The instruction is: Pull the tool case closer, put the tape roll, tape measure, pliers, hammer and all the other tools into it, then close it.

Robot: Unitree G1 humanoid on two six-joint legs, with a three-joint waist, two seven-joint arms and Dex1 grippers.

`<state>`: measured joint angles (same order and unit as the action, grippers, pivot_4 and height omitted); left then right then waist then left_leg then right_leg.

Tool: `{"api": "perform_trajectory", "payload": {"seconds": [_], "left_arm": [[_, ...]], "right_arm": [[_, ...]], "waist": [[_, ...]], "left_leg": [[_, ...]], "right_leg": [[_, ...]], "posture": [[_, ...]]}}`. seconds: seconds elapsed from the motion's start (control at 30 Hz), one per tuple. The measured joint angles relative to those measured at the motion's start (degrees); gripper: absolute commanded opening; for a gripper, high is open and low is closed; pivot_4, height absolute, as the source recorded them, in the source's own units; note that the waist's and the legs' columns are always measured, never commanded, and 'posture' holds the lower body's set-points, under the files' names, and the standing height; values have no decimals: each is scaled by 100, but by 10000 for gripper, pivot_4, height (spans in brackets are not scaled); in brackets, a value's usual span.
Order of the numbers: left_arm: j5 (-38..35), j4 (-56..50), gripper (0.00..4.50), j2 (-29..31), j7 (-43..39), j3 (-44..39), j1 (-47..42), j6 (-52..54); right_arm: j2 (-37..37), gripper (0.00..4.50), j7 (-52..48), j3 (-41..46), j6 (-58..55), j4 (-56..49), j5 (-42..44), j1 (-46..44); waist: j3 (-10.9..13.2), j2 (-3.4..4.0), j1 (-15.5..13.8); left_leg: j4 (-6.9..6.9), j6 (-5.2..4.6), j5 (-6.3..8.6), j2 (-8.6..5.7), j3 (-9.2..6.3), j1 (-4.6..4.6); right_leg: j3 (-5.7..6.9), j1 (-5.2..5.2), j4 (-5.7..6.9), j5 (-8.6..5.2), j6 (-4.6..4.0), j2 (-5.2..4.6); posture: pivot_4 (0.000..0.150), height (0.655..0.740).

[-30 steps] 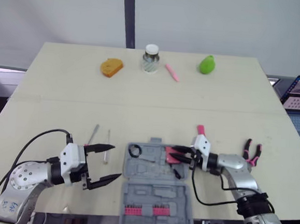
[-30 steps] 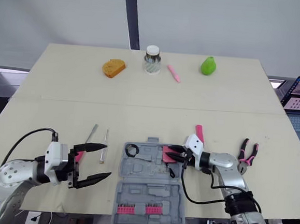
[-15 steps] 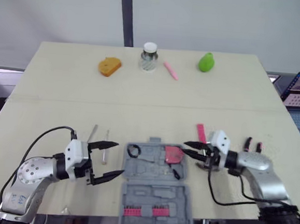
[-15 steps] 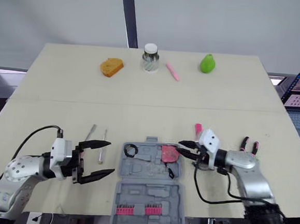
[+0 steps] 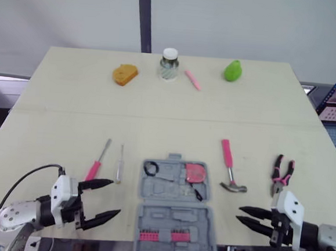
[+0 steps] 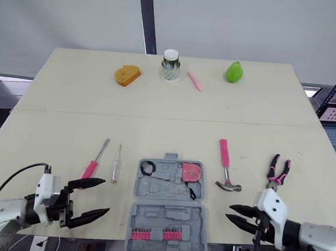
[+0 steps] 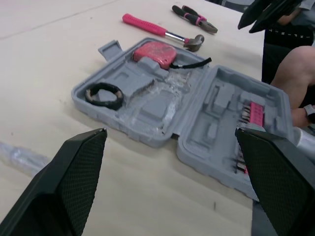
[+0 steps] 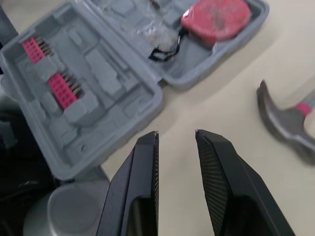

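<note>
Open tool case point(image 5: 176, 204) is lying at the worktop's point(image 5: 70, 112) near edge, between our two empty pincers.
We are clear of the hammer point(image 5: 229, 162), and our right pincer point(image 5: 238, 214) is barely parted; our left pincer point(image 5: 114, 198) is gaping wide. Both arms are reaching low, pointing inward. Tape roll point(image 5: 150, 169) and tape measure point(image 5: 195, 173) are sitting inside; pliers point(image 5: 282, 172) and screwdrivers point(image 5: 97, 163) are lying outside.

The open grey plastic tool case point(image 5: 174, 193) sits at the pale bench's point(image 5: 157, 113) near edge, with the black tape roll point(image 5: 150, 169) and pink tape measure point(image 5: 195, 173) in its rear half. The pink-handled hammer point(image 5: 229, 163) lies just right of it and the pink-and-black pliers point(image 5: 282, 173) farther right. The pink-handled screwdriver point(image 5: 97, 165) and clear-handled screwdriver point(image 5: 119, 167) lie to its left.
</note>
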<state>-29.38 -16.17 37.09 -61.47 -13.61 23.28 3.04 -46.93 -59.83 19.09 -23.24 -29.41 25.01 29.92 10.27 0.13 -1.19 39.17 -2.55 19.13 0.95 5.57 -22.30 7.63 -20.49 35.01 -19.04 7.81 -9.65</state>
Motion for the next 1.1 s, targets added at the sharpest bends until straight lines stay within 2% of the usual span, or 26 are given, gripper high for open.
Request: {"api": "perform_trajectory", "payload": {"seconds": [0.27,0.63,0.87,1.0,1.1], "left_arm": [[48,129,45000,-113,-10,-1,368,-282],[152,130,45000,-219,0,19,442,-589],[144,-27,45000,-160,-38,395,-852,-447],[150,-83,45000,-160,-41,812,-1562,-190],[187,-89,45000,-166,-75,1078,-1904,-59]], "right_arm": [[22,12738,1,-15,307,83,-234,439],[30,12738,37,-72,286,191,-233,332],[207,12738,595,-18,-366,149,-112,34],[525,12738,1328,275,-857,-4,-122,2],[828,25055,1830,565,-1297,-289,-82,83]], "waist": [[0,0,-32],[0,0,-29],[-2,3,-76],[-2,5,-41],[-3,6,-34]], "left_leg": [[0,9,9,4,-2,-2],[0,7,8,7,-1,-1],[0,5,2,2,-5,-2],[0,-3,-3,-5,2,-1],[0,-2,-6,-5,5,2]], "right_leg": [[-4,-1,-5,-1,-1,-8],[0,-1,-7,-1,-3,-11],[2,0,2,-1,-3,4],[25,-1,30,1,0,11],[26,-3,40,1,1,12]], "posture": [[1500,6950],[1500,6950],[1500,6950],[1500,6950],[1500,6950]]}}
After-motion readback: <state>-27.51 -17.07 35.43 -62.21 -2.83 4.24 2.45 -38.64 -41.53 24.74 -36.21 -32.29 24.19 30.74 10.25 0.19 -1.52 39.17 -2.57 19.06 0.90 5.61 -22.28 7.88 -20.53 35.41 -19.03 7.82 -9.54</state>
